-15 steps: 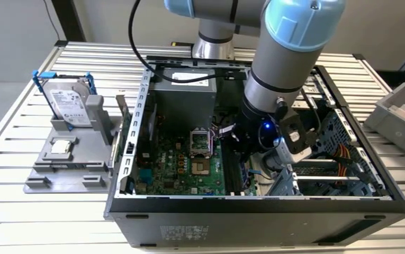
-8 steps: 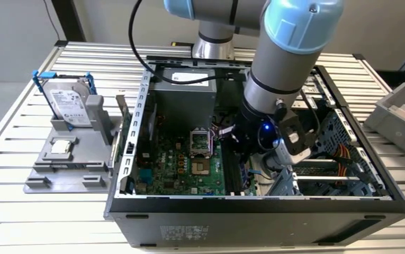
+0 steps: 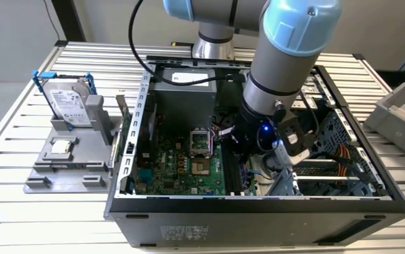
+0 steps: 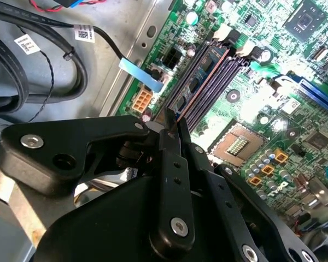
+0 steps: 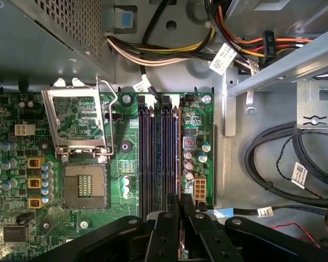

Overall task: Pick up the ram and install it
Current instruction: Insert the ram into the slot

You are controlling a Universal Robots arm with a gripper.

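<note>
The tool (image 4: 172, 128) appears in both wrist views with its black fingers (image 5: 187, 203) drawn nearly together, pinching the edge of the ram (image 4: 199, 71), a thin blue board. The ram stands on edge in one of the long dark memory slots (image 5: 146, 155) of the green motherboard (image 5: 22, 180). How deeply the ram sits cannot be made out, because the tool's body covers its near end. Just beside the slots is the open processor socket (image 5: 85, 187) with its metal frame lifted. In the exterior view the arm (image 3: 280, 79) reaches down into the open computer case (image 3: 259, 209), with the slots largely in view beside the tool. Farther off, on the slatted surface (image 3: 18, 222) at the exterior view's left, a grey holder (image 3: 64, 169) carries a silver hard drive (image 3: 68, 103) standing upright in a blue frame and a small square silver chip (image 3: 62, 146) lying flat.
</note>
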